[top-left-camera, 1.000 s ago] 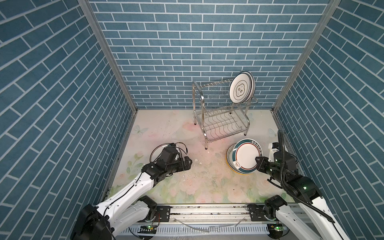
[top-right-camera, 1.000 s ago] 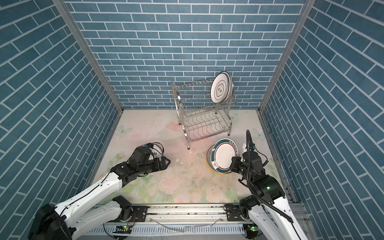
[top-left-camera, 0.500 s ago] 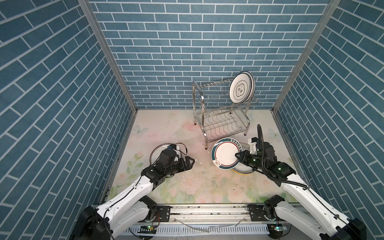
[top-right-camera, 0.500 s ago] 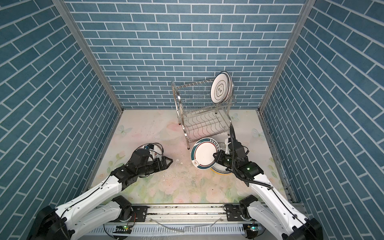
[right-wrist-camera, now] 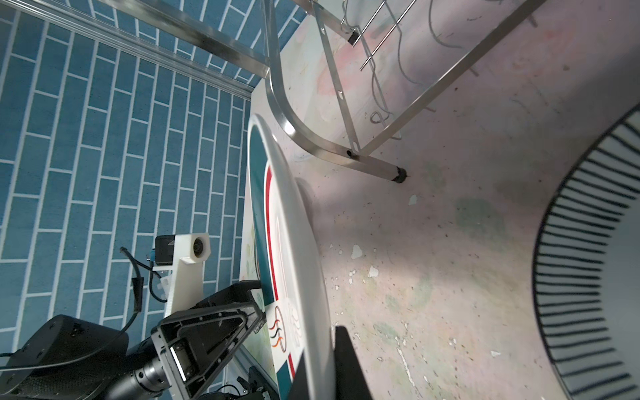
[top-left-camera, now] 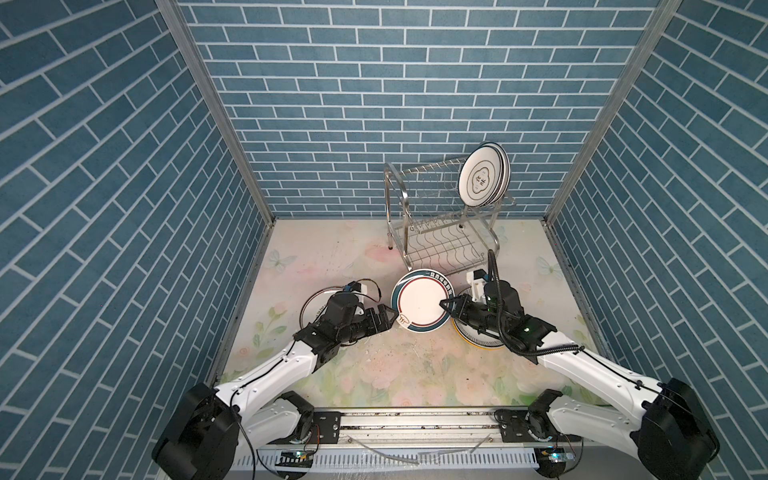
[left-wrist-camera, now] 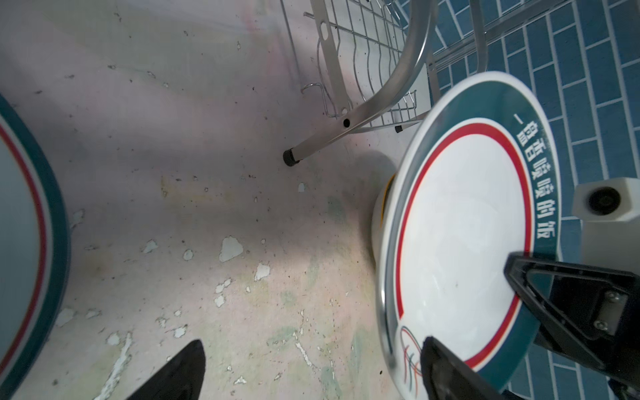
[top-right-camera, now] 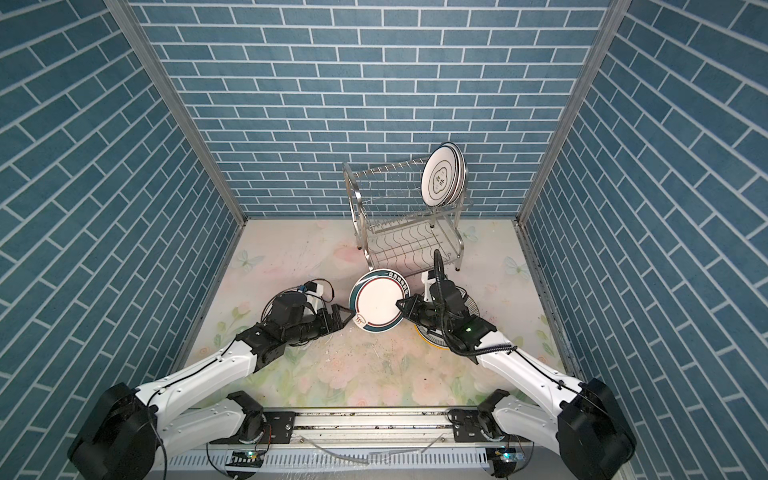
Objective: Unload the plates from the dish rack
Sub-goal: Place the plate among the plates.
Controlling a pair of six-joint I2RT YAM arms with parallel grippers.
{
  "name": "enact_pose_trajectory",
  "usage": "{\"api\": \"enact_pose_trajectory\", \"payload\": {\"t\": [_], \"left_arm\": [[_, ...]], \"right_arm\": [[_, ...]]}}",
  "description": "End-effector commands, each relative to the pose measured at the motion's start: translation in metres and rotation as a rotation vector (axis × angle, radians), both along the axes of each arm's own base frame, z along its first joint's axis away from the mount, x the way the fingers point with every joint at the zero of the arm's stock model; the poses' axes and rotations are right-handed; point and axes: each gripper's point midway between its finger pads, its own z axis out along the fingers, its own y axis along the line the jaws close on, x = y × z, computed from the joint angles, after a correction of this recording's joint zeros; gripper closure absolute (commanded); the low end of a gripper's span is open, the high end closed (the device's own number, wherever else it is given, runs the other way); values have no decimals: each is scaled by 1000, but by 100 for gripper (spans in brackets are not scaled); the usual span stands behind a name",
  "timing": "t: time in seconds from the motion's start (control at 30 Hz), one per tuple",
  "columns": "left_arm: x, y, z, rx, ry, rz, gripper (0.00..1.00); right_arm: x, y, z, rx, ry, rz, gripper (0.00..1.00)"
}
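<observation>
Left claw (top-left-camera: 386, 319) spread wide; right claw (top-left-camera: 444, 303) clamped; both arms extended inward.

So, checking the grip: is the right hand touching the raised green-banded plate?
Touching. In the right wrist view the right hand pinches the rim of the raised green-banded plate, one finger on each face.

Tabletop (top-left-camera: 415, 374) was a pale floral print, scuffed and flaked in patches, with dark grit scattered over it. The dish rack (top-left-camera: 444, 245) stood on black-capped feet toward the back wall. A teal-rimmed, red-ringed plate (left-wrist-camera: 20, 225) lay flat on the left side. A black-striped plate (right-wrist-camera: 588, 259) lay flat on the right, with a yellow edge showing beneath it.
</observation>
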Motion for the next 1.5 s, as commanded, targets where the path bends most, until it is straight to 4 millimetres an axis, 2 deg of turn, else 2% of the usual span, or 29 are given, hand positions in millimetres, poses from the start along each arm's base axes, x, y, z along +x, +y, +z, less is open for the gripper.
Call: {"api": "enact_pose_trajectory", "payload": {"t": [0.0,0.17,0.33,0.5,0.63,0.73,0.83,1.03,1.23,1.47], "left_arm": [[9,-9,18,-51,-42,-4,4],[14,-12,22,-91,-56,9,11],[17,-12,22,-99,-53,10,30],[17,-12,19,-105,-44,1,55],[16,-9,17,-105,-41,3,67],[16,-7,17,-107,-39,6,74],[15,-4,16,-111,-36,7,76],[15,0,14,-119,-30,10,100],[13,4,10,-117,-17,13,100],[12,31,10,-91,-3,71,100]], "right_arm": [[4,15,21,124,-29,7,98],[4,28,24,161,-25,33,98],[5,40,21,186,-15,57,98],[6,48,17,181,-9,72,98],[6,52,12,169,-6,82,97],[7,55,10,158,-5,87,92],[8,59,9,152,-8,98,83],[10,71,9,155,-12,121,69],[11,76,12,166,-27,134,61],[10,63,11,81,-35,109,39]]}}
